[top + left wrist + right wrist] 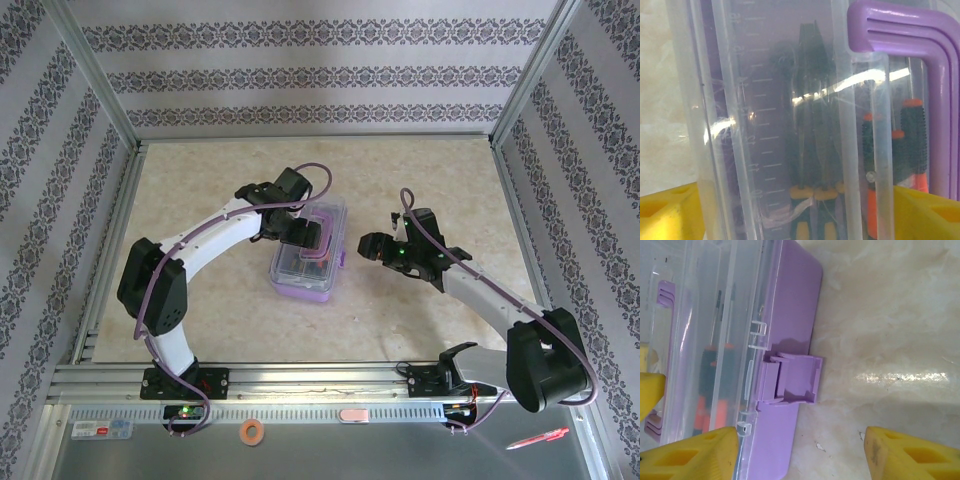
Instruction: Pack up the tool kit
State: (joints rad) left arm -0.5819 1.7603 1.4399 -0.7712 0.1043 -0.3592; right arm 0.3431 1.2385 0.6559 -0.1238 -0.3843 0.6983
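1. Right now, we see the case (300, 285) lying flat on the table (430, 180), about midway between the two arms and a little left of centre in the top view.
2. We find its clear lid (765, 125) down over the lilac base, with the purple handle (940, 100) lying on top of the lid.
3. Through the lid we make out screwdrivers (915, 135) with black and orange grips lying inside, and beside them a dark tool (810, 125) with yellow on its handles; we cannot tell what kind of tool it is.
4. We see the left gripper (300, 237) right over the case. In its wrist view the left gripper (795, 215) has its yellow fingers (665, 217) spread wide at the two lower corners, with the lid close behind them. Nothing is clamped between them; we cannot tell whether the tips touch the lid.
5. We see the right gripper (372, 247) just beside the right side of the case, pointing at it.
6. From its wrist camera the right gripper (800, 455) also stands released, fingers (690, 455) far apart. One finger sits over the lid edge of the case (790, 305), the other over bare table (890, 315), so the lilac side wall lies between them, ungripped.
7. We note the latch (790, 380) sticking out from that side wall; whether it is fastened we cannot tell.
8. We see the handle (665, 295) and the screwdrivers (715, 375) again through the lid from this side.
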